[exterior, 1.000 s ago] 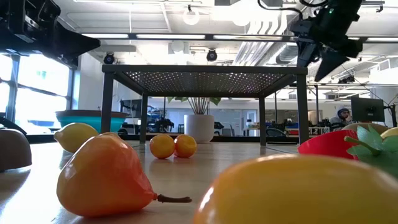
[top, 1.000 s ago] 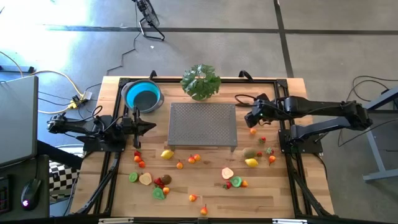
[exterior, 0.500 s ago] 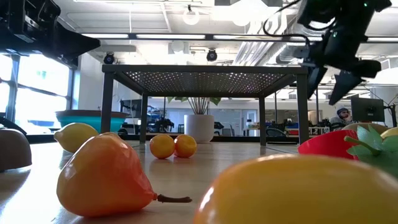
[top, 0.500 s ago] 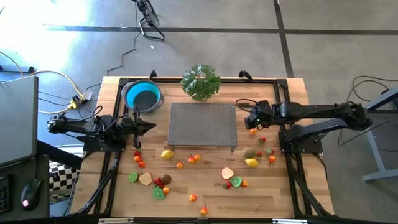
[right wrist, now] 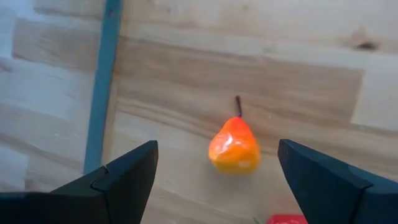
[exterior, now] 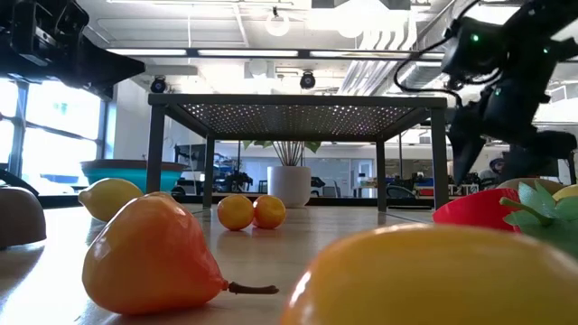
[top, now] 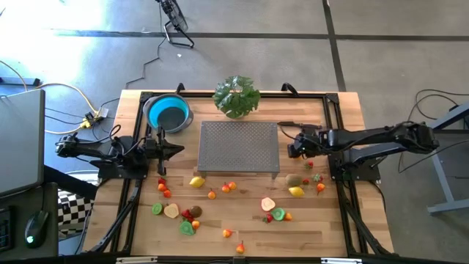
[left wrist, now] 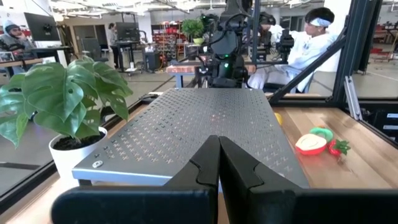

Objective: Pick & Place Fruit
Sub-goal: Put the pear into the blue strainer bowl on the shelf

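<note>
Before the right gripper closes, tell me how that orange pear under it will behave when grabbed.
The orange pear looks glossy and smooth, so it may slip between the pads of the open right gripper. Its rounded, tapering body lies on its side on the table, so a nudge would probably roll it. It is likely a light, rigid toy.

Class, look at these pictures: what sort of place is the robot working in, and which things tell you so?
Probably a robotics lab in an open-plan office: a wooden table framed by two robot arms, people at desks with a monitor, and exposed ceiling pipes.
</note>
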Motion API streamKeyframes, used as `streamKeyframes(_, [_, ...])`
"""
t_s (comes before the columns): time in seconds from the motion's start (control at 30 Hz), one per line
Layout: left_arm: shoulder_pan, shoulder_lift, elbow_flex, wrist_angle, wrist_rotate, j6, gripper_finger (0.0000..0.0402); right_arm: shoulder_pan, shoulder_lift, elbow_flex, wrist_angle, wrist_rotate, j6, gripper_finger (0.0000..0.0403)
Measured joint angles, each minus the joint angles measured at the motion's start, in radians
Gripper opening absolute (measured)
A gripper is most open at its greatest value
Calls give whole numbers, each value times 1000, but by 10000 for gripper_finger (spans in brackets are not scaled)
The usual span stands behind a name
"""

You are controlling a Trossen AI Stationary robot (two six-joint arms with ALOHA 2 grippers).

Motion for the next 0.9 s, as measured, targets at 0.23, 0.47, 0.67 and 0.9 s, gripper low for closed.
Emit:
streamKeyframes(0.23, [0, 0, 0, 0, 0, 0, 1, 0, 0, -34, 41, -13, 22, 325])
streamKeyframes(0.47, [0, 0, 0, 0, 0, 0, 1, 0, 17, -33, 41, 8, 23, 325])
streamKeyframes(0.67, [0, 0, 0, -3, 0, 0, 1, 0, 127, -33, 60, 9, 25, 325])
streamKeyframes(0.9, [0, 0, 0, -4, 0, 0, 1, 3, 180, -29, 83, 20, 25, 325])
